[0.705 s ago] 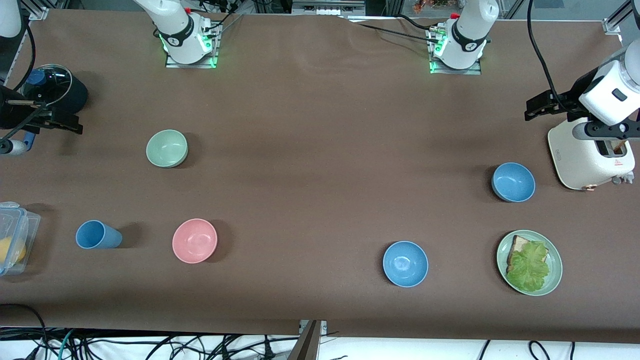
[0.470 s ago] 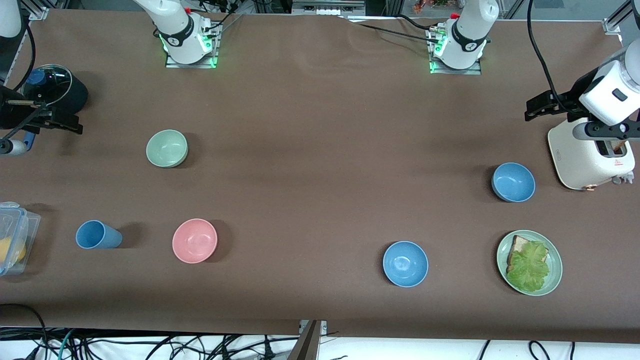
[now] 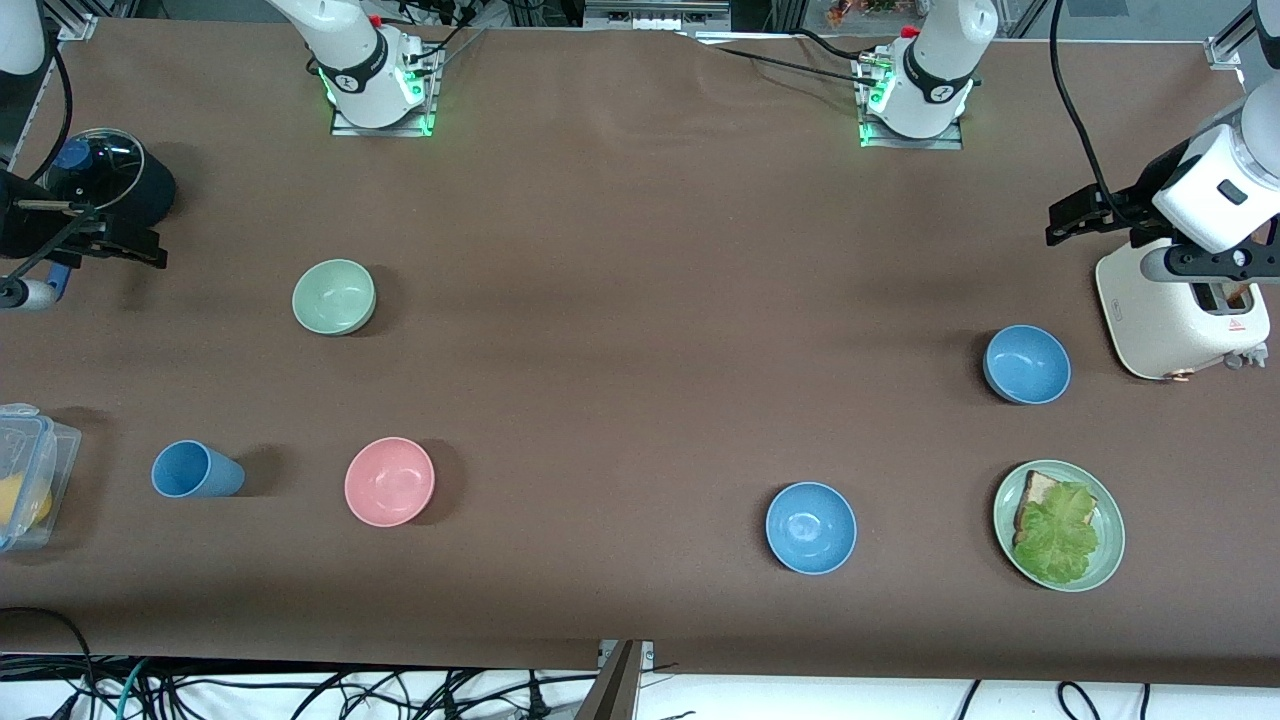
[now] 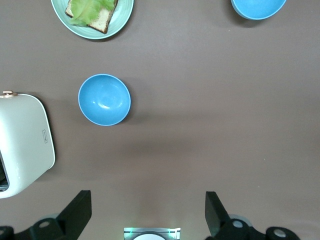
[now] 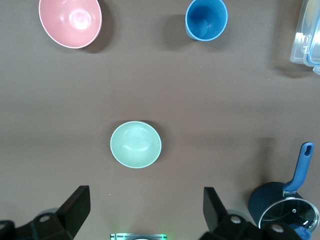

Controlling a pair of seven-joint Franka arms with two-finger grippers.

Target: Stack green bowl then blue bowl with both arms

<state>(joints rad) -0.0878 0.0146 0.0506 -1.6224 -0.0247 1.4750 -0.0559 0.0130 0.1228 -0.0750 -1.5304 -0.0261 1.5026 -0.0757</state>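
The pale green bowl [image 3: 334, 296] sits upright toward the right arm's end of the table; it also shows in the right wrist view [image 5: 135, 144]. Two look-alike blue bowls stand toward the left arm's end: one [image 3: 1027, 364] beside the toaster, the other [image 3: 811, 527] nearer the front camera. Both show in the left wrist view, as the first blue bowl [image 4: 104, 99] and the other blue bowl [image 4: 258, 7]. My left gripper [image 3: 1075, 215] hangs open and empty over the table beside the toaster, its jaws [image 4: 147, 207] wide. My right gripper [image 3: 135, 248] hangs open and empty [image 5: 146, 205] beside the dark pot.
A pink bowl [image 3: 389, 481] and a blue cup [image 3: 195, 470] stand nearer the front camera than the green bowl. A green plate [image 3: 1113, 510] with lettuce toast lies beside the nearer blue bowl. A white toaster [image 3: 1170, 320], a lidded dark pot [image 3: 105, 180] and a clear container [image 3: 30, 470] stand at the table's ends.
The left arm's wrist has hardly moved. The bowls and the right arm have not moved.
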